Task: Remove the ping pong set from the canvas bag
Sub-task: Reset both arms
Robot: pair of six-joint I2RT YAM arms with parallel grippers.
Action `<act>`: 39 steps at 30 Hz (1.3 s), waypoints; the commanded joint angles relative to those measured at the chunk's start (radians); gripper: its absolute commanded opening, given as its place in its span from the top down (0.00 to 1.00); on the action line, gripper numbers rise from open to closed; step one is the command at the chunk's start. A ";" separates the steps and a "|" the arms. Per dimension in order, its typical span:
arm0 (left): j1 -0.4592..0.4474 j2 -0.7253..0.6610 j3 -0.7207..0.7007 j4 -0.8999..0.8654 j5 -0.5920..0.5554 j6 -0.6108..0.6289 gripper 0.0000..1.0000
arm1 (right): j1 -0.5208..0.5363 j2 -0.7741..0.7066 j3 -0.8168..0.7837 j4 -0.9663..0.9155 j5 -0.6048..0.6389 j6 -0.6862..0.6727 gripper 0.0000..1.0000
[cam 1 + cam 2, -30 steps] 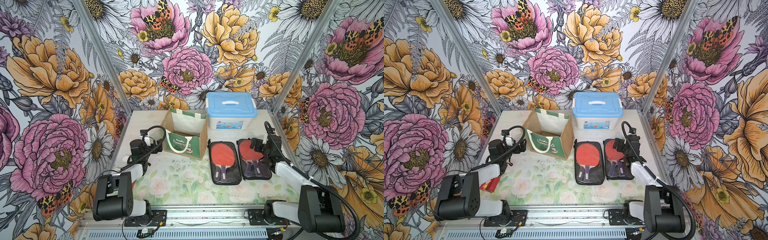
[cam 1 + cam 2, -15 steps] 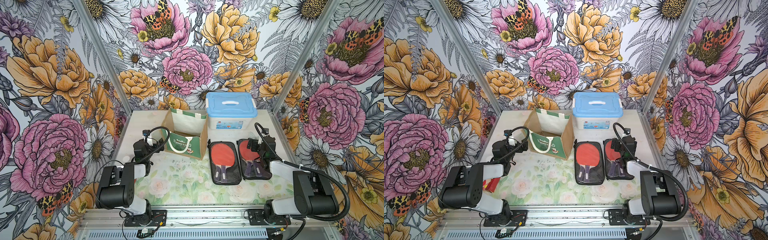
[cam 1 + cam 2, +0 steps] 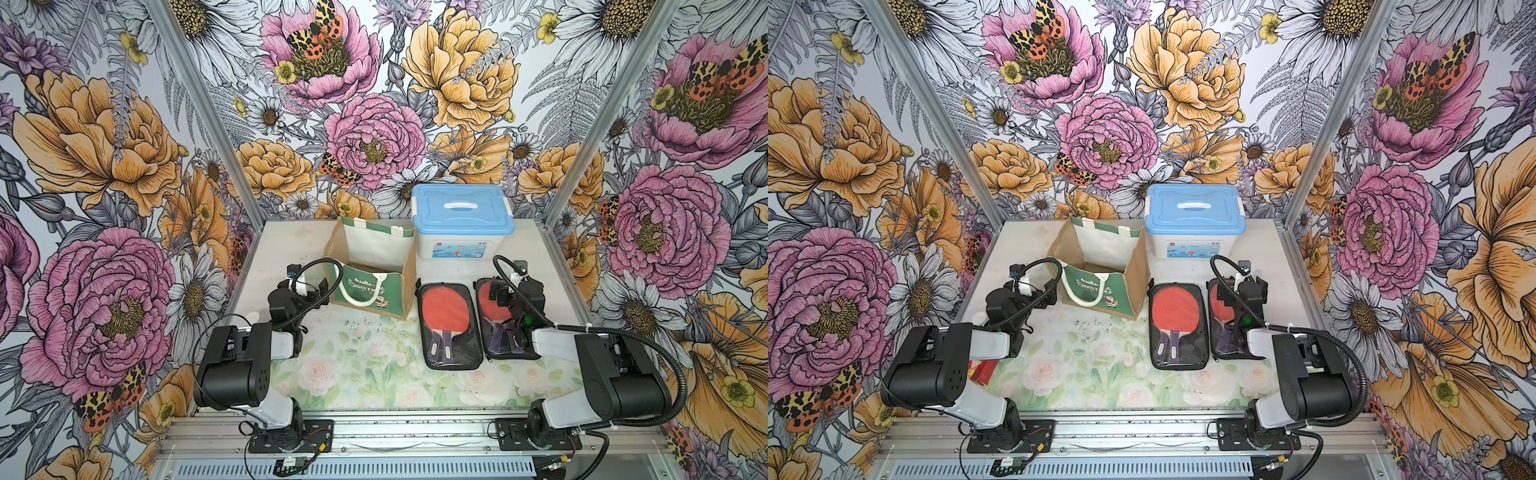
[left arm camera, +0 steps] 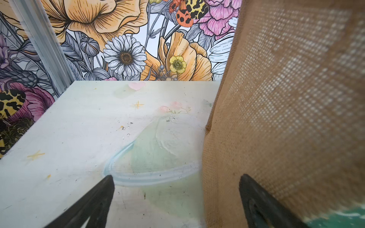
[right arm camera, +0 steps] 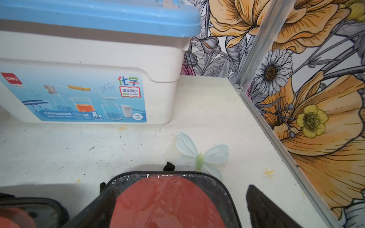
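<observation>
One small green-fronted canvas bag [image 3: 370, 291] with tan burlap sides. One white plastic box [image 3: 457, 241] with a blue lid. Two black clear-fronted cases [image 3: 446, 328] [image 3: 483, 303] holding red-faced ping pong paddles.

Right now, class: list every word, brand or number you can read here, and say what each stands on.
"deli": red badge on the blue paper label of the blue-lidded white plastic box.
"化学": same label, large.
"课本同步": same label, red frame.
"38": same label, lower strip.
"Christmas": white script on the green front of the small burlap-sided canvas bag.
Label's other small print: too small to read.
</observation>
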 commanded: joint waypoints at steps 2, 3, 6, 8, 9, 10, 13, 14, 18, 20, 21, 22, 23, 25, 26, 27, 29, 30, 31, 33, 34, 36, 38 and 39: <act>0.010 0.006 -0.001 0.040 0.028 0.002 0.01 | -0.029 0.076 -0.041 0.216 -0.033 0.005 0.00; 0.011 0.007 0.000 0.039 0.032 -0.001 0.01 | -0.032 0.056 -0.029 0.154 -0.044 0.014 0.00; 0.013 0.007 0.000 0.040 0.032 0.000 0.01 | -0.042 0.059 -0.018 0.132 -0.034 0.032 0.00; 0.011 0.007 0.000 0.040 0.032 -0.001 0.01 | -0.044 0.064 -0.020 0.149 -0.036 0.031 0.00; 0.011 0.006 -0.001 0.039 0.031 -0.001 0.01 | -0.043 0.063 -0.018 0.138 -0.036 0.032 0.01; 0.012 0.007 -0.001 0.040 0.032 -0.001 0.01 | -0.043 0.069 -0.022 0.155 -0.036 0.028 0.01; 0.011 0.007 -0.001 0.040 0.031 0.000 0.01 | -0.044 0.068 -0.019 0.150 -0.036 0.030 0.01; 0.011 0.007 -0.001 0.040 0.031 -0.002 0.01 | -0.044 0.064 -0.018 0.141 -0.037 0.031 0.00; 0.011 0.007 0.000 0.039 0.031 0.000 0.01 | -0.044 0.066 -0.020 0.147 -0.037 0.031 0.01; 0.012 0.007 0.000 0.040 0.031 -0.001 0.01 | -0.043 0.065 -0.020 0.148 -0.037 0.030 0.00; 0.011 0.007 -0.001 0.040 0.031 0.000 0.01 | -0.044 0.066 -0.019 0.148 -0.035 0.030 0.01; 0.011 0.007 -0.001 0.040 0.031 -0.001 0.01 | -0.044 0.065 -0.021 0.148 -0.034 0.031 0.00; 0.011 0.007 -0.001 0.039 0.031 -0.001 0.01 | -0.044 0.065 -0.021 0.148 -0.034 0.031 0.01; 0.012 0.007 -0.001 0.039 0.031 0.000 0.01 | -0.043 0.065 -0.020 0.149 -0.034 0.031 0.00; 0.011 0.007 0.000 0.040 0.030 -0.001 0.01 | -0.044 0.066 -0.020 0.151 -0.032 0.030 0.01; 0.011 0.007 0.000 0.039 0.030 -0.001 0.01 | -0.043 0.065 -0.022 0.151 -0.028 0.032 0.00; 0.011 0.007 -0.001 0.039 0.030 -0.001 0.01 | -0.043 0.066 -0.022 0.152 -0.019 0.036 0.01; 0.010 0.007 0.000 0.038 0.030 0.000 0.01 | -0.045 0.066 -0.022 0.153 -0.015 0.036 0.00; 0.012 0.007 0.001 0.035 0.029 0.000 0.01 | -0.042 0.066 -0.022 0.153 -0.012 0.036 0.00; 0.007 0.006 0.001 0.034 0.026 0.002 0.01 | -0.042 0.065 -0.022 0.154 -0.010 0.037 0.00; 0.007 0.006 0.001 0.034 0.025 0.002 0.01 | -0.042 0.066 -0.022 0.153 -0.010 0.037 0.00; 0.008 0.006 0.000 0.037 0.024 0.002 0.01 | -0.042 0.066 -0.023 0.154 -0.010 0.036 0.00; 0.008 0.006 -0.001 0.037 0.024 0.001 0.01 | -0.042 0.066 -0.022 0.154 -0.010 0.036 0.00; 0.007 0.005 0.000 0.036 0.025 0.001 0.01 | -0.042 0.065 -0.024 0.155 -0.009 0.037 0.01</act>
